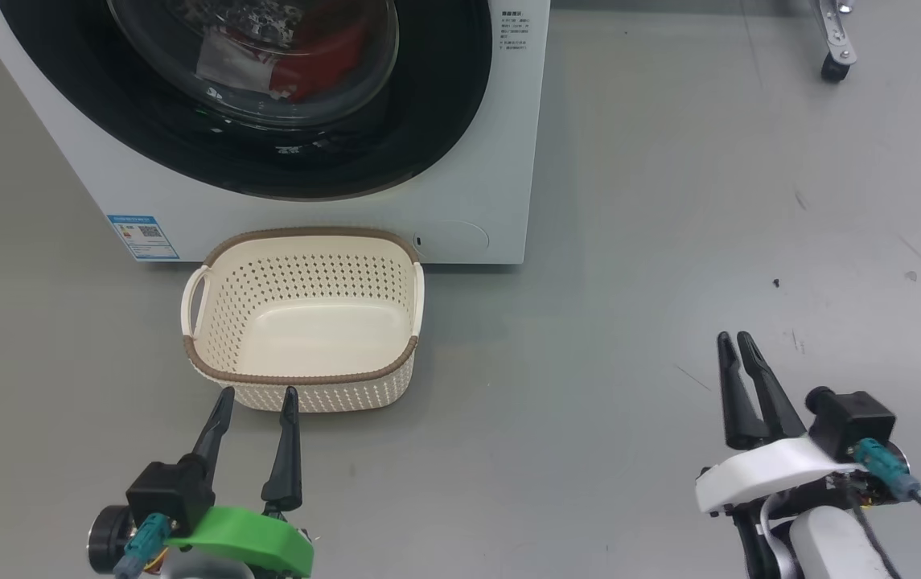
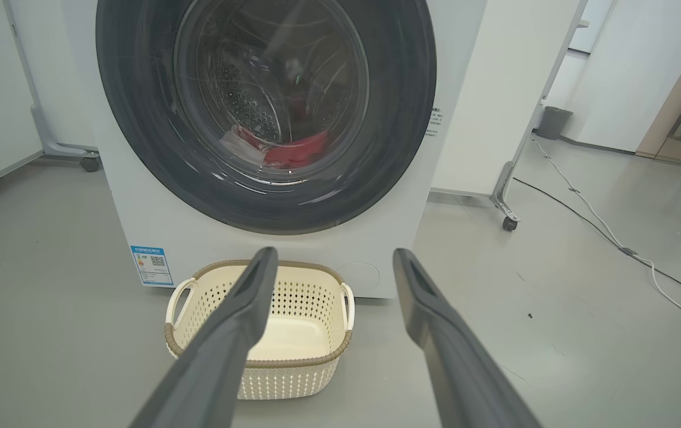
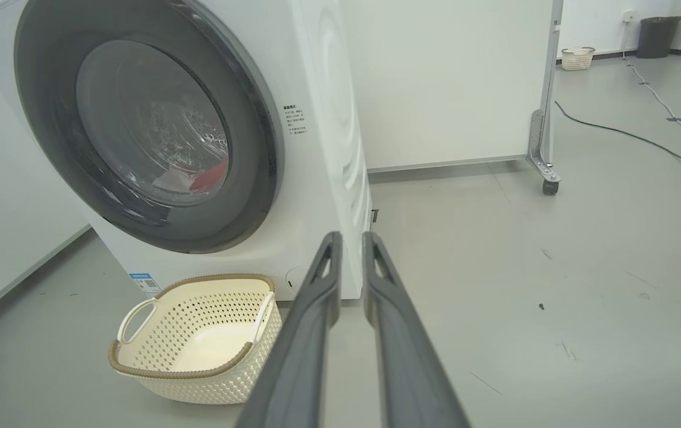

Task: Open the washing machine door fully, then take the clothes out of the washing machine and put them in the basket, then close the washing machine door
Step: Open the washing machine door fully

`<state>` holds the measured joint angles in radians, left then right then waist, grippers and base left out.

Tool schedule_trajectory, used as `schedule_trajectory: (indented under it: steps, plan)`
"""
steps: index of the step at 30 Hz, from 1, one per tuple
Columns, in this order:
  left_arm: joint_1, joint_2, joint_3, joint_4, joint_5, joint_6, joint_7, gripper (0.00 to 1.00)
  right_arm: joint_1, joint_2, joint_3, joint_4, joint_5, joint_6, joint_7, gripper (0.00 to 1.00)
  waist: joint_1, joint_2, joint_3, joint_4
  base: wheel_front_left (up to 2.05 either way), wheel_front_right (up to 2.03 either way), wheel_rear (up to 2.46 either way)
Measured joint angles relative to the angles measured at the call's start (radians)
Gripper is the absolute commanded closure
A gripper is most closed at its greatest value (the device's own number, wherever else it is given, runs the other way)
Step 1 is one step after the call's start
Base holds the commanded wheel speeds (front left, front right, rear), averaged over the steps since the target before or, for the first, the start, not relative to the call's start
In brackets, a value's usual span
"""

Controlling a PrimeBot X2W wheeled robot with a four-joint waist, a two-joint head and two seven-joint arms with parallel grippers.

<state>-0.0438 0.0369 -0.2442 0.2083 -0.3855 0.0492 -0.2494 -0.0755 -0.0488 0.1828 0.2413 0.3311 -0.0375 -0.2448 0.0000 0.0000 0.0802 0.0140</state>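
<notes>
The washing machine (image 1: 500,161) stands ahead, and the washing machine door (image 1: 444,121) with its glossy black rim sits closed against it. Behind the glass lie the clothes (image 1: 323,56), red with some white, also visible in the left wrist view (image 2: 295,151) and the right wrist view (image 3: 206,178). On the floor just in front of the machine sits the cream basket (image 1: 299,378), holding nothing. My left gripper (image 1: 259,392) is open in the air, above and short of the basket. My right gripper (image 1: 734,338) hovers over bare floor far to the right, fingers drawn almost together with nothing between them.
A white wheeled partition stands right of the machine, its caster foot (image 3: 548,184) on the floor. Cables (image 2: 614,244) run across the floor at the right. The same caster (image 1: 834,68) shows at the upper right. Another wheeled partition stands left of the machine.
</notes>
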Motion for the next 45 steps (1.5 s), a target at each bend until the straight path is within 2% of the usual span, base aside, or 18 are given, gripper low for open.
schedule_trajectory:
  steps: [3,10,22,25,29,35,38,45]
  plan:
    - [-0.007,0.0,0.0,-0.008,-0.001,0.007,0.0,0.0,-0.003,0.001,-0.038,-0.014,0.118,0.018,0.0,1.0,0.0,0.0,0.014,0.005,0.0,0.0,0.0]
    - [-0.04,0.0,-0.018,-0.029,-0.013,0.007,0.0,0.0,-0.082,0.004,-0.07,-0.054,0.229,0.037,0.005,1.0,0.0001,0.0,0.069,0.019,0.0,0.0,0.0]
    - [-0.13,0.0,-0.056,-0.065,-0.017,0.007,0.0,0.0,-0.335,0.0,-0.156,-0.107,0.405,0.046,0.15,1.0,0.0,0.0,0.204,0.061,0.0,0.0,0.0]
    - [-0.156,0.0,-0.064,-0.076,-0.028,0.007,0.0,0.0,-0.415,-0.002,-0.178,-0.118,0.437,0.041,0.193,1.0,0.0,0.0,0.244,0.073,0.0,0.0,0.0]
    - [-0.186,0.0,-0.08,-0.076,-0.028,0.007,0.0,0.0,-0.524,-0.006,-0.207,-0.129,0.509,0.01,0.259,1.0,0.0001,0.0,0.298,0.091,0.0,0.0,0.0]
    - [-0.244,0.0,-0.086,-0.079,-0.047,0.002,0.0,0.0,-0.698,-0.01,-0.209,-0.139,0.541,-0.027,0.343,1.0,0.0001,0.0,0.38,0.12,0.0,0.0,0.0]
    - [-0.276,-0.001,-0.093,-0.096,-0.069,-0.002,-0.003,0.0,-0.778,-0.029,-0.203,-0.137,0.537,-0.037,0.385,1.0,0.0001,0.0,0.419,0.136,0.0,0.0,0.0]
    - [-0.324,-0.003,-0.116,-0.12,-0.09,-0.011,-0.003,0.0,-0.956,-0.027,-0.214,-0.102,0.585,-0.064,0.471,1.0,0.0001,0.0,0.501,0.177,0.0,0.0,0.0]
